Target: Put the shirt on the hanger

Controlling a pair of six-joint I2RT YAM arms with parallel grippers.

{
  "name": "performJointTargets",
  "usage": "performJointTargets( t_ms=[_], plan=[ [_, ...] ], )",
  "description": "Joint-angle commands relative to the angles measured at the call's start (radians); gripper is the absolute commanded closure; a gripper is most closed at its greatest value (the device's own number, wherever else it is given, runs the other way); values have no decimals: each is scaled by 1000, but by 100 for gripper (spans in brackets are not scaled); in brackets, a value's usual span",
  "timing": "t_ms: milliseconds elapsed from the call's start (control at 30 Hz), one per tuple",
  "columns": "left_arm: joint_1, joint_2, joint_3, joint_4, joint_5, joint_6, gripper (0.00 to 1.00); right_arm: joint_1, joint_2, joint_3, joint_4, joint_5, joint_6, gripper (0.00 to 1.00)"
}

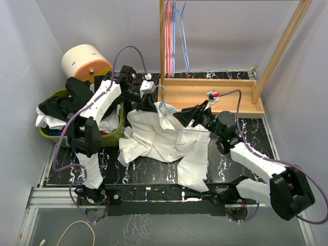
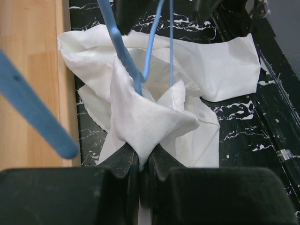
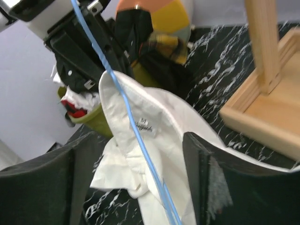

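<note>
The left gripper (image 2: 143, 157) is clenched on a peaked fold of the shirt (image 2: 154, 117). The hanger (image 2: 123, 51) rises just beyond that pinch, its blue wire vanishing into the cloth right above the fingertips. The right gripper (image 3: 138, 140) is spread wide. The same wire runs through its gap without visibly touching either finger, and the labelled collar is just ahead of it. The rest of the shirt lies rumpled on the counter (image 1: 154, 171) below and between the two grippers.

The likeliest trouble is the wire slipping. I cannot tell whether it is threaded into a shoulder or merely leaning against the fabric, so any tug could tip it out of the collar. The thin cloth may also slide from the left pinch if lifted, since most of the shirt drags on the counter. If the right gripper closes here, it could catch collar and wire together, or miss the thin wire.
</note>
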Motion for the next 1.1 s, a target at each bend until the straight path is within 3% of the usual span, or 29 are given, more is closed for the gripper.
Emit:
performJointTargets(
  t_ms=[0, 133, 400, 533, 633, 800, 1067],
  plan=[
    [-7, -66, 38, 22, 4, -105, 100, -15, -117, 86, -141, 127, -82, 16],
    [-9, -93, 28, 18, -86, -149, 100, -45, -284, 82, -245, 217, -89, 2],
    [-36, -135, 107, 141, -237, -536, 100, -46, -712, 66, -647, 323, 3, 2],
    [-57, -145, 185, 149, -293, -673, 100, -46, -849, 43, -817, 201, 121, 2],
    [-68, -149, 220, 131, -288, -715, 100, -46, -861, -8, -832, 132, 166, 2],
    [-88, -166, 218, 113, -295, -724, 100, -46, -733, -79, -638, 191, 128, 3],
    [-122, -182, 209, 131, -331, -750, 100, -42, -418, -71, -364, 171, 159, 29]
  ],
)
